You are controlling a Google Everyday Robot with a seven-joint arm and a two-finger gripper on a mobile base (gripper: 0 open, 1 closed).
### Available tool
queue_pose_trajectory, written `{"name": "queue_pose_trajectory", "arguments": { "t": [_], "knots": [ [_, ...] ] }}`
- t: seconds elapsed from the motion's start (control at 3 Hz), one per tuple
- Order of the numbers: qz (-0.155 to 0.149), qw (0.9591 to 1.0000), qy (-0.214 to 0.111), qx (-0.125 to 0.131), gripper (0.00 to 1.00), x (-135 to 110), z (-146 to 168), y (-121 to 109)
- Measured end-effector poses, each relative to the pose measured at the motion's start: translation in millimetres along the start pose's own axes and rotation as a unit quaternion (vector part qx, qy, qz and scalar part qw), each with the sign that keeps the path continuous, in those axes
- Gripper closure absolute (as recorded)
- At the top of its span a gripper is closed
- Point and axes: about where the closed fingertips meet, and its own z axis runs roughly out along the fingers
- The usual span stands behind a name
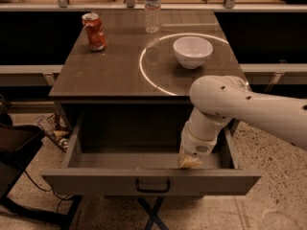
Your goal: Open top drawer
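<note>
The arm (249,110) is seen reaching in from the right edge and is bent downward at mid-frame. The gripper (190,162) is pointed straight down, right of centre in the lower frame.

Gripper (189,162) inside top drawer (96,182) (rest free)
</note>
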Motion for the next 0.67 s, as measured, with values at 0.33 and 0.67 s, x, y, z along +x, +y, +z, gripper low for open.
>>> {"name": "queue_pose_trajectory", "arguments": {
  "t": [0.33,0.67],
  "knots": [
    [0.0,1.0,0.0,0.0,1.0,-1.6,-7.1,1.3],
    [0.0,1.0,0.0,0.0,1.0,-1.7,-7.3,1.5]
  ]
}}
